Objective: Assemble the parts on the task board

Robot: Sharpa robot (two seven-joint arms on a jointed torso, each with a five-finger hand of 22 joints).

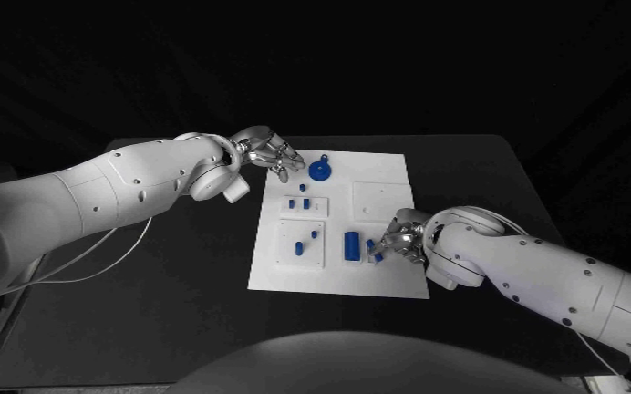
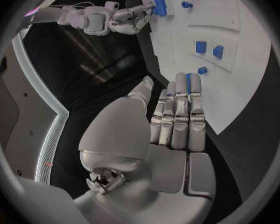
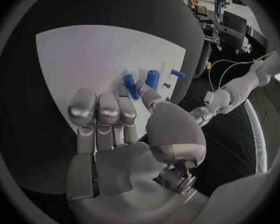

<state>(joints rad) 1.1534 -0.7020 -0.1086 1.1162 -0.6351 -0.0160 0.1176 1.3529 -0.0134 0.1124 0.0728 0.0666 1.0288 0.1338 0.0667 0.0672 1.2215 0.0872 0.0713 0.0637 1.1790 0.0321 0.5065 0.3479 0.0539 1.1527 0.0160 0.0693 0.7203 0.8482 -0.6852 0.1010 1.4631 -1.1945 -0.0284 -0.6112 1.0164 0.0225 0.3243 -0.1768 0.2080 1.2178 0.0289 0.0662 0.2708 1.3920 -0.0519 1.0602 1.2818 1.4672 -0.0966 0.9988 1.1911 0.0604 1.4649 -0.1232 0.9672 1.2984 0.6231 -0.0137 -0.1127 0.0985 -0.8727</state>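
Black all around, the desk (image 1: 171,294) carries the white task board (image 1: 381,271) at the middle of the head view. On the board we see several blue parts: a round part with a small tab (image 1: 320,171) near its upper left corner, 2 small pieces (image 1: 304,202) in a raised square below that, 2 more small pieces (image 1: 306,241) in a second raised square lower down, and a long upright block (image 1: 353,244) just right of that square, toward the board's lower middle.

Our left hand (image 1: 270,153) sits at the board's upper left corner, just left of the round part; its wrist view shows the fingers (image 2: 179,109) straight and pressed side by side over the board's edge, holding nothing.

Our right hand (image 1: 401,240) is low on the board's right half, just right of the long block. Its fingers (image 3: 100,109) curl downward toward the board beside a small blue piece (image 1: 377,252). From the pictures we cannot tell whether the hand is pinching that piece or merely touching it. In the right wrist view, blue parts (image 3: 151,79) stand just past the fingertips.
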